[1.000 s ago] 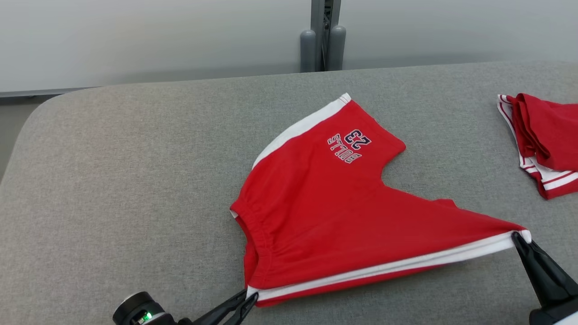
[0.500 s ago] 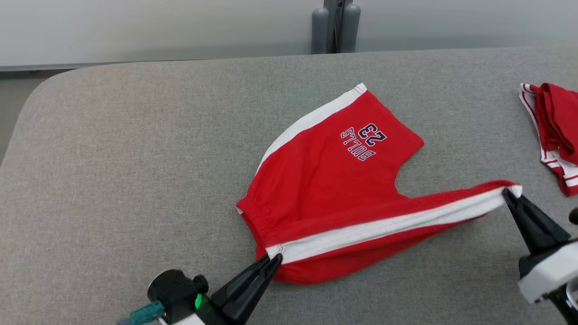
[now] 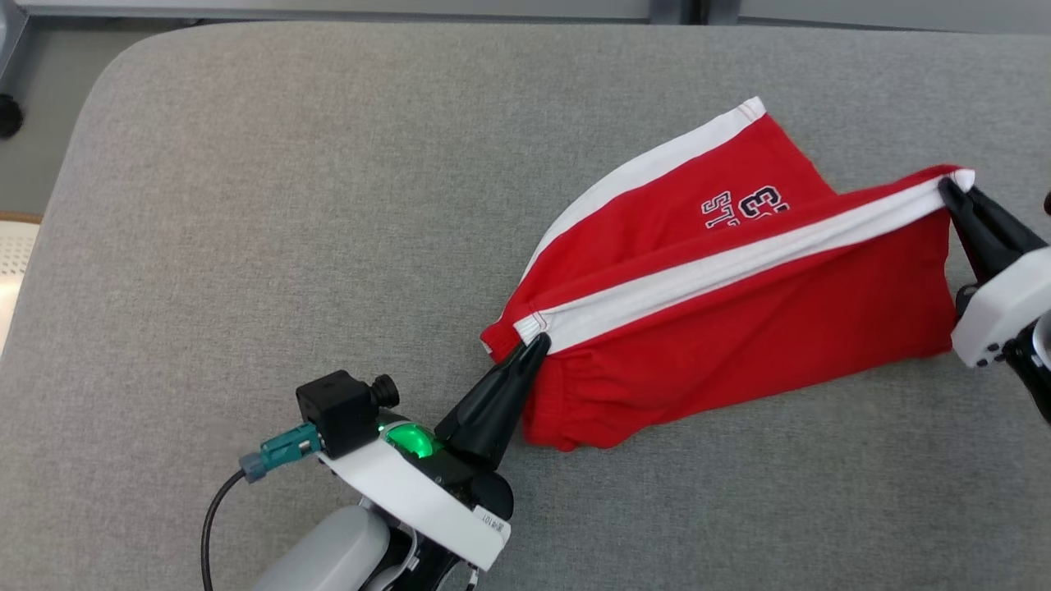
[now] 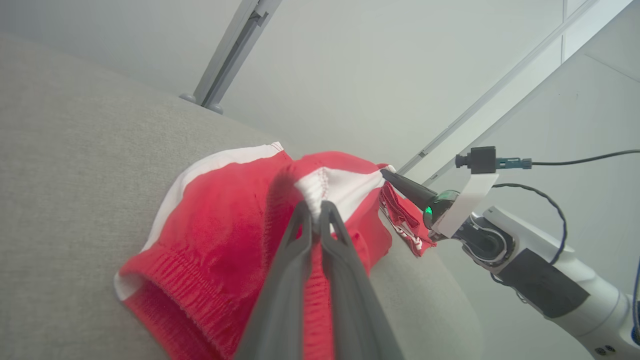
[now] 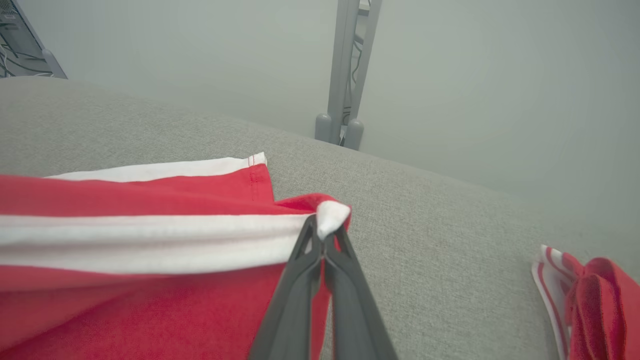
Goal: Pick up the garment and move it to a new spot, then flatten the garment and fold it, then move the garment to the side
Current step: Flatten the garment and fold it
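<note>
The shorts' (image 3: pixel 739 345) striped near edge has lifted and swung over the far leg. The left gripper (image 3: pixel 538 341) and right gripper (image 3: pixel 948 187), each pinched tight on a corner, stretch it above the table (image 3: pixel 287 205).

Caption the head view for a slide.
Left gripper and right gripper pinch the red shorts by the white stripe, one leg over the other on a grey table.
</note>
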`<state>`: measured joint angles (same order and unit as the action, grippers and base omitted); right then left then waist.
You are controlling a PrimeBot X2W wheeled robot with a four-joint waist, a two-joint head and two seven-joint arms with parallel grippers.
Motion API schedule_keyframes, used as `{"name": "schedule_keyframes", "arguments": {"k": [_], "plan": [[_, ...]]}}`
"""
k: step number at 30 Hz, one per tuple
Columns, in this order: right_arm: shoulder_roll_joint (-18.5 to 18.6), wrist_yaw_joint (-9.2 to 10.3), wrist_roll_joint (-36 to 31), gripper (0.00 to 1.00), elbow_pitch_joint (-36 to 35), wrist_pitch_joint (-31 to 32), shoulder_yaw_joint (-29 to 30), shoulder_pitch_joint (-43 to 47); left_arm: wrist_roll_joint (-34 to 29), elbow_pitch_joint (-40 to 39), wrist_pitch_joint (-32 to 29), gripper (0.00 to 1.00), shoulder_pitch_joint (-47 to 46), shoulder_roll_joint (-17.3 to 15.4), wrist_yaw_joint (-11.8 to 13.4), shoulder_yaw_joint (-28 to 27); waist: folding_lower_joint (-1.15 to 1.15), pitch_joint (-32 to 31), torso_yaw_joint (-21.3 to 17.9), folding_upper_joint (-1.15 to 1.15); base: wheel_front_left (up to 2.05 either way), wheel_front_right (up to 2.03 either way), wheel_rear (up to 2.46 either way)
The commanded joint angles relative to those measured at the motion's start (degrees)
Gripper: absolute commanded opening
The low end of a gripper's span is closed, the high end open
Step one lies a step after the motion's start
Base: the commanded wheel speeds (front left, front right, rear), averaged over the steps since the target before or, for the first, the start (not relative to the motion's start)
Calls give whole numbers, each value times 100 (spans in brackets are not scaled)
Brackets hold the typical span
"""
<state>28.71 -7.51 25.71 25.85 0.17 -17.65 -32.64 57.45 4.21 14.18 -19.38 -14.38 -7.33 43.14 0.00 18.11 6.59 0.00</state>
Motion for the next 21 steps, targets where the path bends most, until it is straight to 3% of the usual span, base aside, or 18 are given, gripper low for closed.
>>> {"name": "schedule_keyframes", "arguments": {"k": [1,7,21], "plan": [[35,4,61,0,209,-4,-144,-357,212,48,40,0,-166,49,-18,-88,0,228,191,0,0,0,0],[-4,4,11,0,935,-145,-795,-1370,799,258,49,0,-464,275,-20,-187,0,550,401,0,0,0,0],[-233,4,184,0,2282,-811,-2010,-2777,1174,1062,-23,0,-928,687,50,-353,0,925,635,0,0,0,0]]}}
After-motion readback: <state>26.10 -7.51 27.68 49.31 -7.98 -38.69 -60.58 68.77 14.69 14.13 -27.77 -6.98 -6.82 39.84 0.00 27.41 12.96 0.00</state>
